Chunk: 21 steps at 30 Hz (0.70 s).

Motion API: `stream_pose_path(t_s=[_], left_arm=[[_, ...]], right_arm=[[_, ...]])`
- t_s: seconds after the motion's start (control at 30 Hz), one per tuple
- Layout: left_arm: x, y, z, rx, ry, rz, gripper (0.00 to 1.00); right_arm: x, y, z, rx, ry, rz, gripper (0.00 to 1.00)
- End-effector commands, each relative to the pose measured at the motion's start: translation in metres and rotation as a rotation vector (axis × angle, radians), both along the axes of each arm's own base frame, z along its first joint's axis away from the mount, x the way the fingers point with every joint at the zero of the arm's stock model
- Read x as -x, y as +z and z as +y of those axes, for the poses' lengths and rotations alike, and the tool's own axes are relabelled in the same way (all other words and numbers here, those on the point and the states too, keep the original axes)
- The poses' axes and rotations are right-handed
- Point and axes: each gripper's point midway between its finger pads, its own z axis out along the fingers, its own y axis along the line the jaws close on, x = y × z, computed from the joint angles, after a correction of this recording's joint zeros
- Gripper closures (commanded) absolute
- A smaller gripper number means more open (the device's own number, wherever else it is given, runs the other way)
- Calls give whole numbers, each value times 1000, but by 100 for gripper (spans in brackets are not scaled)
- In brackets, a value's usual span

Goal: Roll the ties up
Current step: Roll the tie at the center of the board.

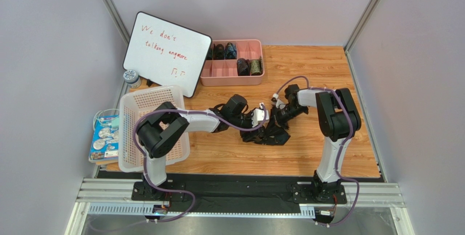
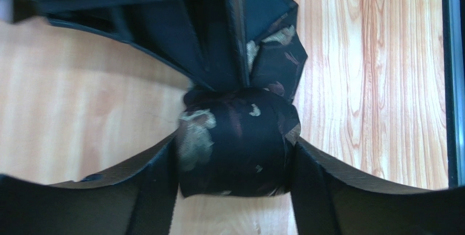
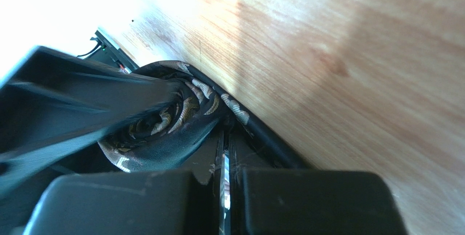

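Silky patterned necktie [image 2: 234, 148], rolled cylindrical on wood-grain table [image 2: 371, 82].
It is flanked by the left gripper [image 2: 236, 153], whose hold cannot be told; its tail is pinched by the right gripper [image 3: 225, 158].

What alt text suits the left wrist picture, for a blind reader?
A rolled tie, dark with gold motifs, lies on a wooden table between the two fingers of the left gripper, seen close up. The shut right gripper reaches in from the top edge to the roll, loose tie fabric beside it.

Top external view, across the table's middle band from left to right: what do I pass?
blue packet → white basket → tie being rolled → right arm
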Motion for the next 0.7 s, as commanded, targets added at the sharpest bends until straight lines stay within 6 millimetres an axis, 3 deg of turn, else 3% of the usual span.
stream_pose_path(t_s=[0.0,0.07,0.1,0.17,0.2,0.23,0.3,0.33,0.4,0.47,0.6,0.63,0.67], left_arm=[[9,-9,-10,-8,-63,18,40],[12,-15,-6,-47,-62,18,51],[15,-22,0,-87,-62,25,62],[14,-28,5,-138,-49,7,71],[17,-34,13,-179,-52,16,77],[18,-36,16,-197,-52,15,79],[18,-41,24,-244,-32,15,83],[18,-44,28,-261,-26,19,84],[16,-51,34,-305,1,24,86],[12,-54,35,-326,33,35,87],[10,-59,32,-338,69,80,89],[9,-58,29,-332,72,84,89],[10,-58,28,-330,83,103,89]], right_arm=[[-25,-36,-18,193,45,-140,100],[-38,-29,-11,178,52,-179,100],[-43,-26,-8,160,57,-187,100],[-42,-24,-8,151,92,-166,99],[-51,-15,-6,135,107,-188,96],[-45,-8,-7,121,115,-151,89],[-51,8,-13,91,108,-167,80],[-45,18,-15,73,105,-138,68],[-43,35,-23,52,116,-157,60],[-29,52,-27,42,131,-117,57],[-6,50,-30,45,163,-70,66],[-1,44,-31,58,173,-55,77],[3,38,-30,72,189,-42,81]])
